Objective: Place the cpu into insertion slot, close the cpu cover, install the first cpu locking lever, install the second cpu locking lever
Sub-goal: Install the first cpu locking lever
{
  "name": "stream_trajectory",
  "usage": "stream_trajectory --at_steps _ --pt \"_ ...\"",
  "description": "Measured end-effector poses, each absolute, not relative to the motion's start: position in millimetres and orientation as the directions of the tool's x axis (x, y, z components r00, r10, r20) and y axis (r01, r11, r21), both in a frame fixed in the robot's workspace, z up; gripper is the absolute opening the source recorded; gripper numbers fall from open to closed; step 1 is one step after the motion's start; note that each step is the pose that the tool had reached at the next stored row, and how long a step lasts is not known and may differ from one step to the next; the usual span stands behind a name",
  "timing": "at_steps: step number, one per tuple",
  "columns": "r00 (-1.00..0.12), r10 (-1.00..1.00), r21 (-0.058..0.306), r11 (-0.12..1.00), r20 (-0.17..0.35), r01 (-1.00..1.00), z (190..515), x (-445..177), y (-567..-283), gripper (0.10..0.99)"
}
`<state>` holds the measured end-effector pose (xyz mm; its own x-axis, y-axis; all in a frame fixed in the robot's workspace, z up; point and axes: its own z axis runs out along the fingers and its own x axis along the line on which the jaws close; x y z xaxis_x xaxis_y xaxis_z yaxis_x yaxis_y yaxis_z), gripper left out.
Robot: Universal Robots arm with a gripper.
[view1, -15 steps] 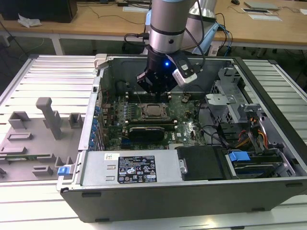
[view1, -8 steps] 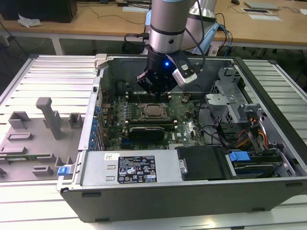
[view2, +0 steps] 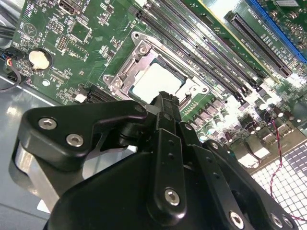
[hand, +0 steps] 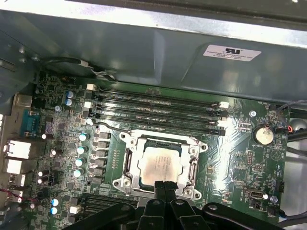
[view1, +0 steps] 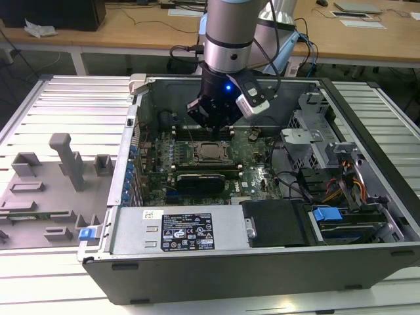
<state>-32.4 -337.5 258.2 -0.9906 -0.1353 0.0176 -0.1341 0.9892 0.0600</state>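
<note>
The cpu lies flat in the insertion slot on the green motherboard, its silvery top facing up. The cpu cover is down, its metal frame ringing the chip. My gripper hovers just above the socket's edge with its two black fingers pressed together and nothing between them. In the second wrist view the gripper tip overlaps the edge of the cpu and the cpu cover. In the exterior view the gripper hangs inside the open computer case, right above the cpu.
Long black memory slots run beside the socket, and a coin battery sits on the board. A black heatsink bar, cables and a drive cage crowd the case. A grey fixture tray lies at the exterior view's left.
</note>
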Motion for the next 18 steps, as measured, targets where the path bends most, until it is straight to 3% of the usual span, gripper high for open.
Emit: stream_trajectory --at_steps 18 --pt "-0.991 -0.135 0.052 0.989 -0.012 -0.136 258.2 -81.8 -326.8 0.106"
